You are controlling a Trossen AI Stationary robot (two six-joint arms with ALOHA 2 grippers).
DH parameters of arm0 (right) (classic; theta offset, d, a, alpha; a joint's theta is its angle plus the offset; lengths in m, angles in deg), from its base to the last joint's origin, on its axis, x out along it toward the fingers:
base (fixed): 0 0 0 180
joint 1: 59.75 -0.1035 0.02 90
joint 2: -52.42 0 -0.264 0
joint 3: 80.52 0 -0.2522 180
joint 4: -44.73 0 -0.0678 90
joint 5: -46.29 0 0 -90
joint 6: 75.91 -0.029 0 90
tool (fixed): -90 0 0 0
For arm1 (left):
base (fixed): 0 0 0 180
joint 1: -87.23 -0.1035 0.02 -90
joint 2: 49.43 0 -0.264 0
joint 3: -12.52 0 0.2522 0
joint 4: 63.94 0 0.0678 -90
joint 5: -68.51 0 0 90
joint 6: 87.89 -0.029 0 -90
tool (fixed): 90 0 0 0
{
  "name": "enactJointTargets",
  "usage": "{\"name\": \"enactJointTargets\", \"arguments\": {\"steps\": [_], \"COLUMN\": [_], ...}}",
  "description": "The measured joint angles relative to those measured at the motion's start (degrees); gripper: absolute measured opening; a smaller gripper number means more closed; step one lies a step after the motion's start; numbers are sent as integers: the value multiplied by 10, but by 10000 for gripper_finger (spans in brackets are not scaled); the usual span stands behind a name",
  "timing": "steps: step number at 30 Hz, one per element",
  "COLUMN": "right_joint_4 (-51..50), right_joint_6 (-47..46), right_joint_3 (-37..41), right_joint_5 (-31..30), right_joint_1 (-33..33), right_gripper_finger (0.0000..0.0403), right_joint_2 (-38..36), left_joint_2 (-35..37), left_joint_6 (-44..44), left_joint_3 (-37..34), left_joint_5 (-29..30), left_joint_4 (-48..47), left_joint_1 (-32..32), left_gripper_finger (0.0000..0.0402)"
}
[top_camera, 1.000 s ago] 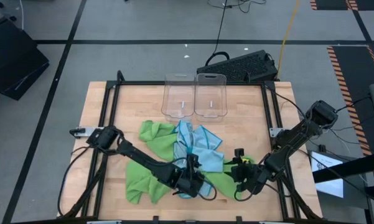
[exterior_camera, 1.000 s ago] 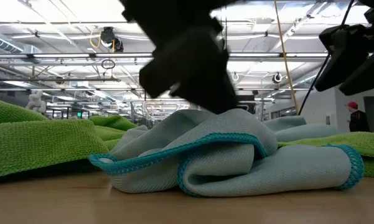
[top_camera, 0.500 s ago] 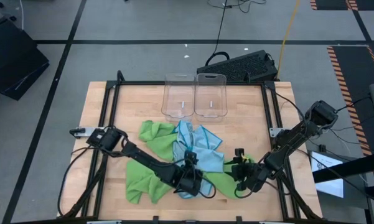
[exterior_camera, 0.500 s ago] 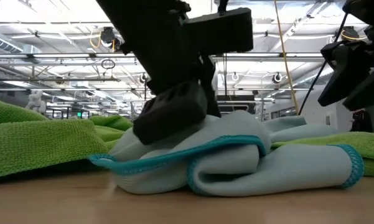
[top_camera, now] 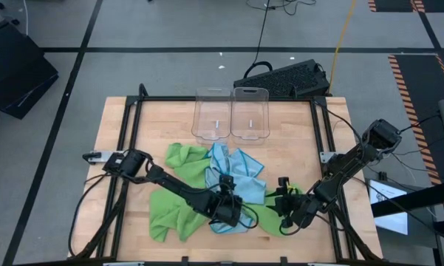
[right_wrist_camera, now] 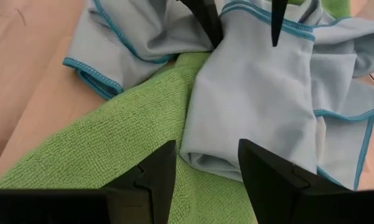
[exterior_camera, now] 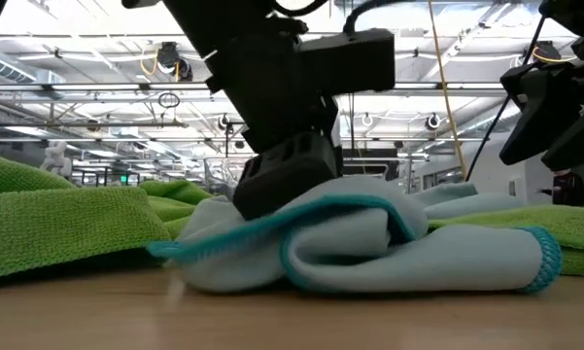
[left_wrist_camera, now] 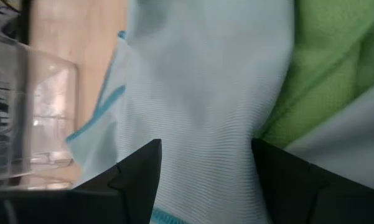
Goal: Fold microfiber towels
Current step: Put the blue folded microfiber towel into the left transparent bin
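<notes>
Left gripper (top_camera: 227, 209) has pressed lower — spread jaws apparently straddling blue towel (exterior_camera: 369, 243).

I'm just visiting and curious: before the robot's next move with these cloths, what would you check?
1. Left gripper on the light blue towel: ok, pressing on it.
2. Left jaws open: ok.
3. Right gripper clear of the left: ok, apart, over the green towel.
4. Right jaws holding anything: not ok, open and empty.
5. Blue towel flat: not ok, bunched.
6. Clear bins out of the way: ok.
</notes>
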Motion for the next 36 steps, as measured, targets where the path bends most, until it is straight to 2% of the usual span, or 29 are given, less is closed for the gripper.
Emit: {"name": "enactJointTargets", "arguments": {"steps": [5, 13, 17, 28, 33, 36], "right_joint_4": [0, 0, 4, 16, 29, 65], "right_joint_6": [-3, -1, 0, 2, 23, 43], "right_joint_3": [0, 0, 0, 0, 0, 0], "right_joint_5": [0, 3, 13, 14, 10, -11], "right_joint_1": [-2, -2, -2, -2, -2, -1], "right_gripper_finger": [167, 167, 167, 167, 167, 167], "right_joint_2": [0, 0, 0, 0, 9, 19], "left_joint_2": [0, -4, -7, -5, 26, 46], "left_joint_6": [-13, -1, -6, 8, 36, 53], "left_joint_3": [0, 0, 0, 0, 0, 0], "left_joint_5": [-50, -42, -30, -29, -33, -53], "left_joint_4": [3, -5, -13, -27, -45, -43], "left_joint_1": [-2, 4, 3, 4, -1, -10], "left_gripper_finger": [246, 241, 199, 17, 23, 12]}}
